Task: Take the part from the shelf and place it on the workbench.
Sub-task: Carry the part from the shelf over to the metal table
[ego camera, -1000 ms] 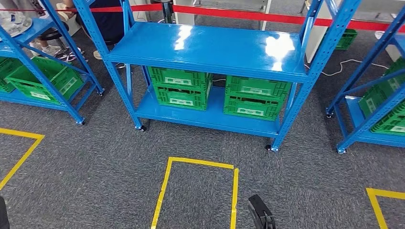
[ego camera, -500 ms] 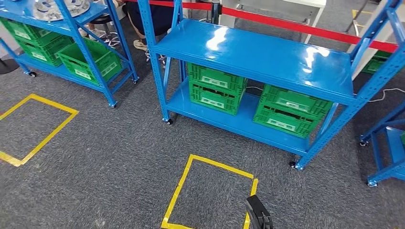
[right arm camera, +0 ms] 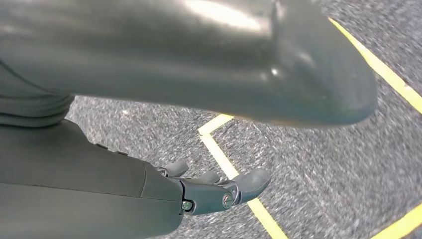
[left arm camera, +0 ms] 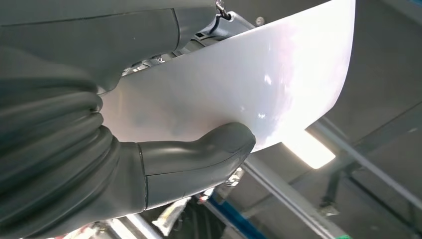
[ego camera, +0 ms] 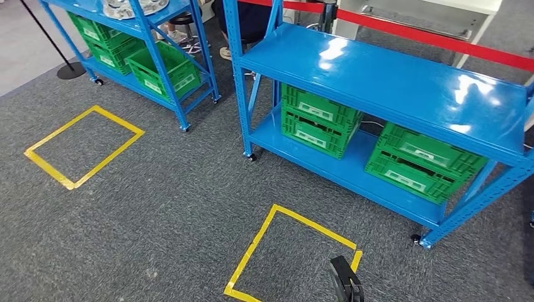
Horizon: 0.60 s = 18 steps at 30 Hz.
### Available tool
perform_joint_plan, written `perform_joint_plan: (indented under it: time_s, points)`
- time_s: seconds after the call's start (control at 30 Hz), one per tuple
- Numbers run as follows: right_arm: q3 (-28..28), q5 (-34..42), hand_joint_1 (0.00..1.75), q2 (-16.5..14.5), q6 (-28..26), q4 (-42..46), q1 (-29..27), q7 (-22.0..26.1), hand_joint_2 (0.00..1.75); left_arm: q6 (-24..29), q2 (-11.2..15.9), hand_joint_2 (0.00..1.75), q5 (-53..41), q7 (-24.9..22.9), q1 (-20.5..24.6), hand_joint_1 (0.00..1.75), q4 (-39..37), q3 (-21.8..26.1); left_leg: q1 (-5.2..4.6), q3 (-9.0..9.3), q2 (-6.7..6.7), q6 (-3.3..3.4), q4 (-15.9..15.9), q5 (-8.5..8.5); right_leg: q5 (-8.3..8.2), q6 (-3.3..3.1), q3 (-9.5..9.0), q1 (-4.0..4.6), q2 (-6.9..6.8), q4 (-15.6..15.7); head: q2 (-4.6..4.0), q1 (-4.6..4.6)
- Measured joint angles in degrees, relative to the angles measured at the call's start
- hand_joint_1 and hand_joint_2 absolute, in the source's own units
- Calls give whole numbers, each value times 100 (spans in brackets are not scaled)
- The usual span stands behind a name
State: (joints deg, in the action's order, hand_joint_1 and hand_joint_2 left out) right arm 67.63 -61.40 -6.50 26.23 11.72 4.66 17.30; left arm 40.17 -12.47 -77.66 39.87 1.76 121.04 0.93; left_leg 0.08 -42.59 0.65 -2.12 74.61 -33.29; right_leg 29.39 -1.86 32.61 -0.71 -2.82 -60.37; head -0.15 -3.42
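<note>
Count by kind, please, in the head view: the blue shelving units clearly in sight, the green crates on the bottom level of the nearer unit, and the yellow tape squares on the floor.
Blue shelving units: 2
Green crates: 4
Yellow tape squares: 2
Total: 8

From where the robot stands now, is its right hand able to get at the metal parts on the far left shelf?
Probably not yet. The metal parts sit atop the far shelf, across open carpet, while the right hand hangs low over the yellow floor tape, holding nothing.
</note>
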Motion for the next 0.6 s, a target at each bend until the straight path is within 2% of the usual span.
perform_joint_plan:
  time_s: [0.03, 0.07, 0.13, 0.17, 0.2, 0.27, 0.3, 0.33, 0.37, 0.4, 0.43, 0.47, 0.5, 0.53, 0.57, 0.6]
  points:
    - [1, 7, 0, 0, 1, 0, 2, -2, 0, 0, -1, 175, 19, 0, 3, 175, -14, 9, 0, 31, -20, 8, -40, 74, 9, -3, -5, 8, -81, 0, 0, -1]
    - [1, 12, 0, -1, 1, 0, 9, -3, 0, 0, -2, 175, 22, 0, 9, 175, -18, 20, -5, 172, -64, 28, -290, 230, 19, -2, -16, 15, -156, 0, 0, -1]
    - [2, 14, 0, -5, 2, 0, 20, -4, 0, 0, -6, 175, 12, 0, 33, 175, -4, 41, -58, 581, -345, 105, -1027, 522, 49, 23, -52, 35, -292, -2, 0, -1]
    - [2, 16, 0, -8, 2, 0, 21, -5, 0, 0, -10, 175, 20, -1, 47, 175, 6, 49, -92, 721, -463, 148, -1295, 597, 66, 45, -72, 45, -358, -1, 0, -2]
    - [2, 18, 0, -9, 2, 0, 21, -8, 0, 0, -14, 175, 37, -1, 57, 175, 12, 56, -122, 785, -534, 185, -1435, 613, 82, 72, -91, 51, -422, 5, 0, -3]
    - [2, 16, 0, -17, 2, 0, 33, -11, 0, 0, -18, 175, 69, -1, 64, 175, 16, 75, -136, 790, -406, 239, -1488, 616, 106, 127, -140, 52, -550, 32, 0, -5]
    - [3, 11, 0, -22, 2, 0, 43, -12, 0, 0, -19, 175, 84, -1, 67, 175, 15, 86, -120, 815, -327, 261, -1522, 634, 127, 159, -160, 43, -499, 23, 0, -7]
    - [3, 5, 0, -26, 2, 0, 53, -10, 0, 0, -22, 175, 97, -1, 82, 175, 9, 94, -98, 845, -251, 288, -1557, 660, 183, 188, -149, 37, -355, -44, 0, -10]
    - [3, -6, 0, -31, 5, 0, 58, -9, 0, 0, -25, 175, 111, -1, 103, 175, -4, 99, -70, 875, -178, 314, -1590, 686, 291, 213, -75, 31, -154, -222, 0, -16]
    - [2, -14, 0, -33, 9, 0, 52, -7, 0, 0, -28, 175, 123, -1, 123, 175, -23, 106, -54, 884, -110, 330, -1603, 703, 437, 229, 67, 20, 65, -510, 0, -22]
    - [2, -20, 0, -36, 13, 0, 42, -5, 0, 0, -31, 175, 132, -1, 138, 175, -47, 111, -47, 877, -31, 344, -1601, 708, 596, 239, 257, 19, 191, -868, 0, -26]
    - [2, -23, 0, -39, 16, 0, 30, -6, 0, 0, -31, 175, 134, -1, 143, 175, -68, 118, -43, 868, 57, 349, -1593, 708, 712, 248, 453, 15, 239, -1214, 0, -30]
    - [2, -21, 0, -39, 17, 0, 22, -9, 0, 0, -31, 175, 136, 1, 138, 175, -89, 127, -39, 861, 152, 348, -1581, 705, 727, 258, 591, 8, 251, -1421, 0, -31]
    - [3, -14, 0, -39, 17, 0, 19, -14, 0, 0, -32, 175, 137, 1, 133, 175, -108, 136, -31, 857, 247, 342, -1566, 700, 635, 268, 638, -3, 257, -1434, 0, -32]
    - [3, -2, 0, -39, 17, 0, 22, -25, 0, 0, -33, 175, 138, 1, 128, 175, -132, 146, -18, 854, 342, 327, -1545, 693, 449, 279, 577, -20, 279, -1228, 0, -33]
    - [4, 10, 0, -39, 17, 0, 26, -39, 0, 0, -36, 175, 140, 1, 123, 175, -163, 157, -4, 849, 430, 302, -1518, 681, 227, 296, 430, -48, 351, -863, 0, -33]
